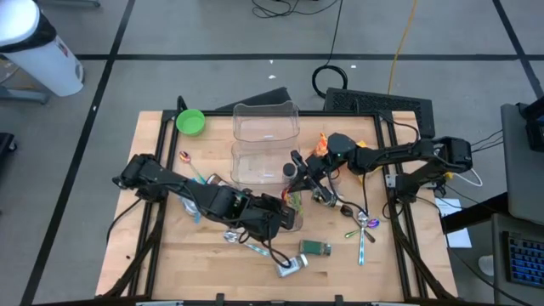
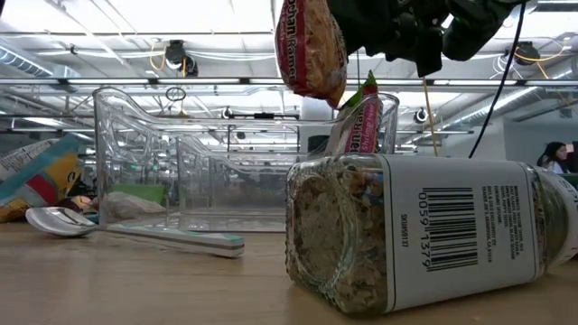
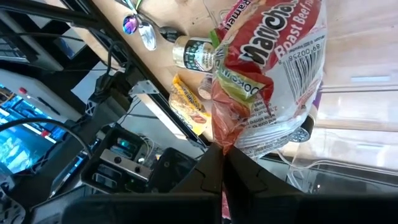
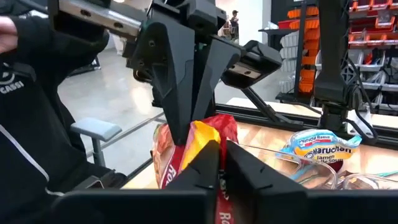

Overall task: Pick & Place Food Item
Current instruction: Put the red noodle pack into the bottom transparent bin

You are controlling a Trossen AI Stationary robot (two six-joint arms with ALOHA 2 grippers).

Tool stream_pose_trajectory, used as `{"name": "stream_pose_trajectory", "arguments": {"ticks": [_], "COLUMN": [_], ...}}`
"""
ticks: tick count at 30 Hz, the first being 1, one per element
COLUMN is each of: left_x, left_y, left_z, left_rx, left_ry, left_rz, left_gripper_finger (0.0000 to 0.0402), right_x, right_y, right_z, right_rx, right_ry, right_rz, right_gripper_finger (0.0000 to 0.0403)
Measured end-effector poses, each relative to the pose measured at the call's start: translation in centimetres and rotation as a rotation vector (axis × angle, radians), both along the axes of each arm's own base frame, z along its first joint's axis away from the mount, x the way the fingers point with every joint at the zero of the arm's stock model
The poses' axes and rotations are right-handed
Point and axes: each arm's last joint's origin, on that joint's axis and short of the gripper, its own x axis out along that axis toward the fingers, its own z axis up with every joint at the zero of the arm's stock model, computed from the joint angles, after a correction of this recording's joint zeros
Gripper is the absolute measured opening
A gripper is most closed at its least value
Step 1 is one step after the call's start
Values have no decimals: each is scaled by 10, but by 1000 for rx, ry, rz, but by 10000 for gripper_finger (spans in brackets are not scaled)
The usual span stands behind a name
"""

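Both arms meet mid-surface (image 1: 170, 255), just in front of the clear bin (image 1: 265, 136). My left gripper (image 3: 222, 163) has its jaws pressed together, pinching the crimped end of the ramen packet (image 3: 267, 68); the packet extends straight out from the jaws, label readable. In the low view the same packet (image 2: 312, 45) hangs off the surface, above the jar (image 2: 424, 230) lying on its side.

Right gripper (image 4: 219, 155) has its jaws pressed together too, on the red-and-yellow edge of that packet directly ahead of them, nose to nose with the left jaws. So I've got the packet pinched from both sides.

A second ramen packet (image 4: 317, 146) lies on the surface beyond and to one side of the right jaws. Spoon (image 2: 63, 221) lies by the bin; green bowl (image 1: 190, 121) sits at the far corner, well apart from both jaws.
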Motion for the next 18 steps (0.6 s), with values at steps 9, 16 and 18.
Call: {"name": "stream_pose_trajectory", "arguments": {"ticks": [9,16,18], "left_x": [-1,-6,-8], "left_y": [1,3,3], "left_z": [2,11,15], "left_rx": [17,-140,-201], "left_ry": [-61,-159,-176], "left_rz": [102,230,241], "left_gripper_finger": [25,27,30], "right_x": [0,0,0], "right_y": [0,-1,-1], "right_z": [0,1,1], "right_rx": [-34,-41,-46], "right_ry": [-21,-36,-39], "right_rz": [-1,-7,-7], "right_gripper_finger": [1,1,0]}}
